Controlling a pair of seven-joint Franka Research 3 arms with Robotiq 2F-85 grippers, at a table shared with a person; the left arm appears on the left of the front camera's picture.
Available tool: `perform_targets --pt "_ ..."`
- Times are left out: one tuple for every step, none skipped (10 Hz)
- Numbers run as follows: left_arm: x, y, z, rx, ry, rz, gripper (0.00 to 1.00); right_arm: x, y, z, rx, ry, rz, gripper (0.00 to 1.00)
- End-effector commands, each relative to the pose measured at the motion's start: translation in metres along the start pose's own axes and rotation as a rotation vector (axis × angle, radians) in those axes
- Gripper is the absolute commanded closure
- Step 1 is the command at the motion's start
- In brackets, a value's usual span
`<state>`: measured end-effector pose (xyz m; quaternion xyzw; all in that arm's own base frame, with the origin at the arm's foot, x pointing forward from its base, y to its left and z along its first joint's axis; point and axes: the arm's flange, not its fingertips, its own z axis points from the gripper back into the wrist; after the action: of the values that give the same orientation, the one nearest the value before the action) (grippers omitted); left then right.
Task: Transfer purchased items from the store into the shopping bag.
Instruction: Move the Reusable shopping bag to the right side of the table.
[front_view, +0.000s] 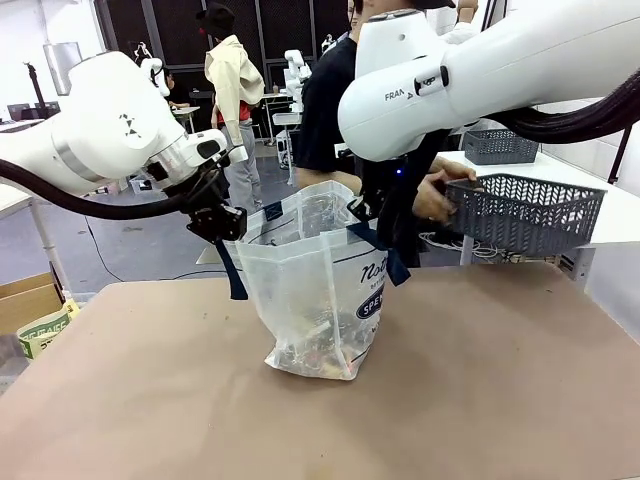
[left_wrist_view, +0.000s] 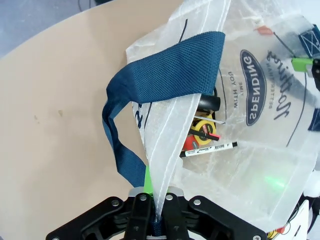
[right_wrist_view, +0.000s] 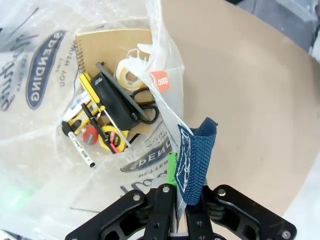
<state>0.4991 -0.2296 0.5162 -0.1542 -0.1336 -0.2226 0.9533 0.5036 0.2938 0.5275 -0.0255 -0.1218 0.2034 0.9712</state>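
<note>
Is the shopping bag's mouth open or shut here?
Open: left end effector and right end effector hold the shopping bag spread; goods show inside.

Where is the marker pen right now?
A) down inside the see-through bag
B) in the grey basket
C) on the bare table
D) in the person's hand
A: the marker pen lies at the bottom of the bag, whose top edges the left pincer and right pincer pinch.

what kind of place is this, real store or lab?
Most likely a robotics lab staged as a checkout, not a real store: white left arm and right arm hold a shopping bag open on a brown table, and a person's hand holds a grey basket.
</note>
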Motion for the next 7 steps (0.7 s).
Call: perform_targets --pt "0.019 -0.008 0.007 0.002 0.030 0.042 1.00 0.012 0.008 0.002 -0.012 0.041 -0.086 1.00" --pt "0.025 -0.014 0.009 -0.009 0.032 0.054 1.00 0.018 0.011 0.003 -0.010 0.051 -0.106 1.00" --pt "0.032 -0.020 0.009 -0.019 0.019 0.077 1.00 0.023 0.015 0.001 -0.003 0.045 -0.070 1.00" --pt "0.037 -0.025 0.009 -0.018 -0.015 0.125 1.00 0.027 0.016 -0.001 -0.033 0.061 -0.088 1.00" --pt "0.041 -0.030 0.010 -0.014 -0.023 0.142 1.00 0.031 0.019 -0.001 -0.015 0.052 -0.109 1.00" --pt "0.044 -0.036 0.012 -0.022 -0.037 0.137 1.00 0.034 0.023 0.000 0.001 0.059 -0.153 1.00" --pt "0.047 -0.041 0.013 -0.041 -0.044 0.123 1.00 0.040 0.028 0.000 0.003 0.096 -0.212 1.00"
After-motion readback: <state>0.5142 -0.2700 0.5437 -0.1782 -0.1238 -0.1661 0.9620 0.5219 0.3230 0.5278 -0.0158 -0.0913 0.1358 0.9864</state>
